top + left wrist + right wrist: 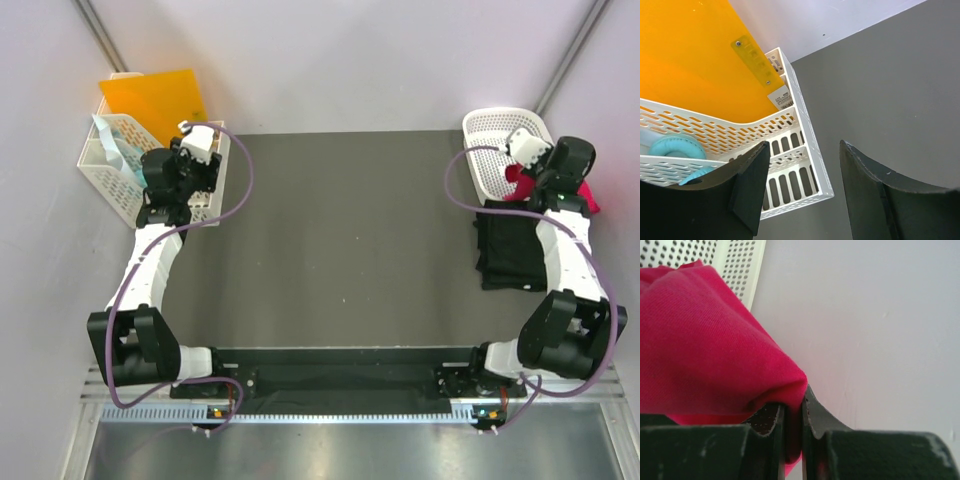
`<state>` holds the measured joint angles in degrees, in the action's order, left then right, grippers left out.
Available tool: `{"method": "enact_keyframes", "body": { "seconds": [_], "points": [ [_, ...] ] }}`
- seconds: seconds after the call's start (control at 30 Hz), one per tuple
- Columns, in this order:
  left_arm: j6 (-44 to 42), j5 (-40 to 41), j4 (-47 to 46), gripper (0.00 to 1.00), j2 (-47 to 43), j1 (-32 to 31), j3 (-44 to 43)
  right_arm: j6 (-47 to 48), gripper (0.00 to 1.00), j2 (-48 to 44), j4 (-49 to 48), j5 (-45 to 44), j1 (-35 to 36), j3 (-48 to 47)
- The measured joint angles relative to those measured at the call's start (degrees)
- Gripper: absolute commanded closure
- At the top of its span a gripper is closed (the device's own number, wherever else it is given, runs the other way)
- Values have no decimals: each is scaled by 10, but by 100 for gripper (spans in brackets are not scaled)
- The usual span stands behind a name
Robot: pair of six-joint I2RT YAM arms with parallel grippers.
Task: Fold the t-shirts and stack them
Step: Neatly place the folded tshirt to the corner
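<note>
At the table's far right edge, right fingers pinch the red t-shirt; left fingers gape empty over the far-left basket's rim.

In the view from above the light is bright and even and seems to come from overhead. The pale walls look a little lilac, and the shadows under the arms are soft and short. The dark table is matt with no glare, and the black shirt on it shows almost no folds. The metal strip at the near edge gives a dull reflection. In the left wrist view the orange sheet is very saturated and the white basket is sharp, but the left gripper is nearly black, without detail. In the right wrist view the red shirt is very close and slightly soft, with a deep shadow where the right gripper pinches it.
</note>
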<state>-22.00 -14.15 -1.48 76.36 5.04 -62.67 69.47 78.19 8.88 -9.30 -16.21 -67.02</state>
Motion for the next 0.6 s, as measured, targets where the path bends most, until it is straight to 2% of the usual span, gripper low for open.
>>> {"method": "enact_keyframes", "body": {
  "seconds": [0.3, 0.6],
  "points": [
    [-23, 1, 37, 37, 0, -5, -18, 12, 100, 17, -172, 61, 0, 57],
    [-46, 16, 68, 38, 0, -17, -39, 28, 100, 89, -351, 101, 0, 65]
  ]
}}
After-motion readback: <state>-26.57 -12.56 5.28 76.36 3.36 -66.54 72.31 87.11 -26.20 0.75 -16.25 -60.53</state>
